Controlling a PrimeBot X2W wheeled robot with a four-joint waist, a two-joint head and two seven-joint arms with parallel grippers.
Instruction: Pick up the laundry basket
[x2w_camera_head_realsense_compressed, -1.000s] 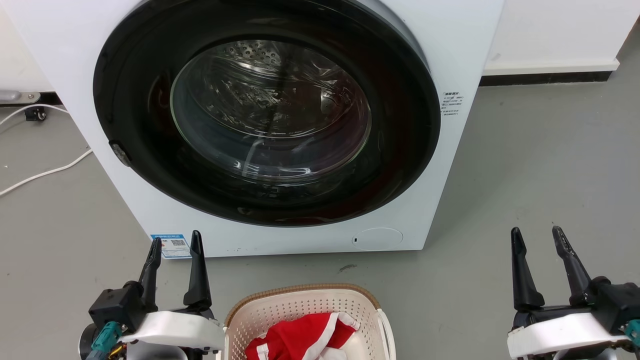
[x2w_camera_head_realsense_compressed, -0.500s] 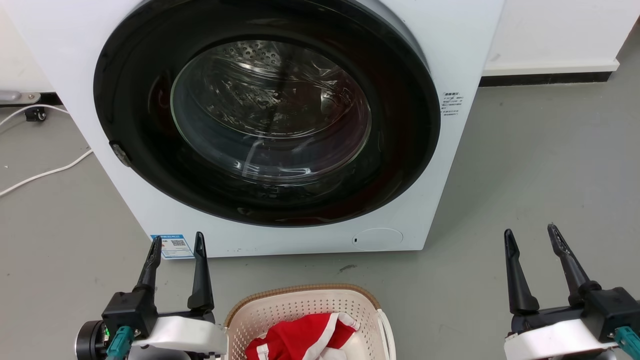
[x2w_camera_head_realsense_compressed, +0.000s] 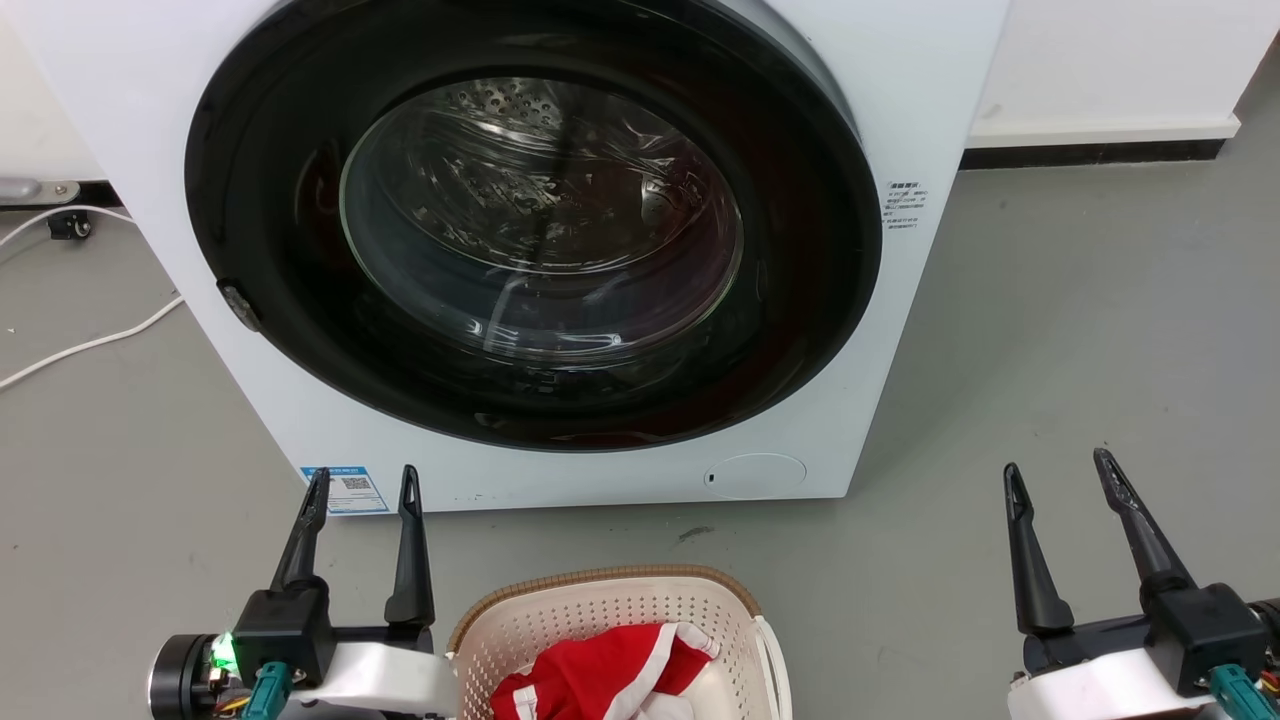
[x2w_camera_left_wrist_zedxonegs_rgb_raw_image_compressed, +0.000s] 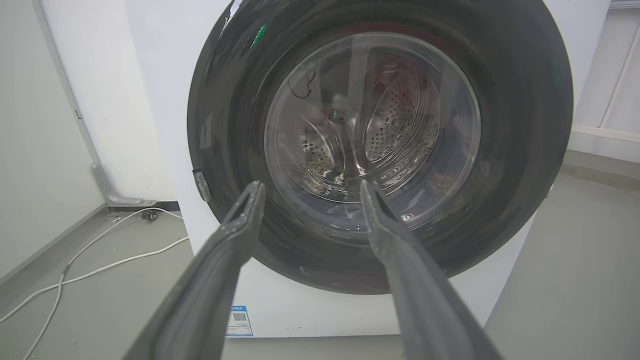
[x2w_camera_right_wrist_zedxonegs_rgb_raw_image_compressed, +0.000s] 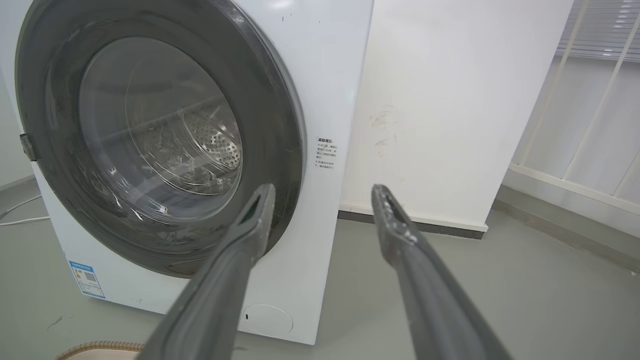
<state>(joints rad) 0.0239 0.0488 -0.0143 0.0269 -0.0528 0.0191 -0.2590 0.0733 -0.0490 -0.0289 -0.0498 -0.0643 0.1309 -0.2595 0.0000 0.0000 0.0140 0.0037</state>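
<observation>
Laundry basket (x2w_camera_head_realsense_compressed: 600, 610) sits on the floor (x2w_camera_head_realsense_compressed: 1050, 330) at 6 o'clock in the head view, cut by the bottom edge, with a red and white garment (x2w_camera_head_realsense_compressed: 600, 675) inside. At 7 o'clock the left hand (x2w_camera_head_realsense_compressed: 365, 480) hovers just beside its left wall, fingers apart and empty. At 4 o'clock the right hand (x2w_camera_head_realsense_compressed: 1058, 462) is well apart from it, fingers likewise spread. Beyond, at 12 o'clock, stands the white washer (x2w_camera_head_realsense_compressed: 620, 482) with its dark-ringed glass door (x2w_camera_head_realsense_compressed: 540, 215).
</observation>
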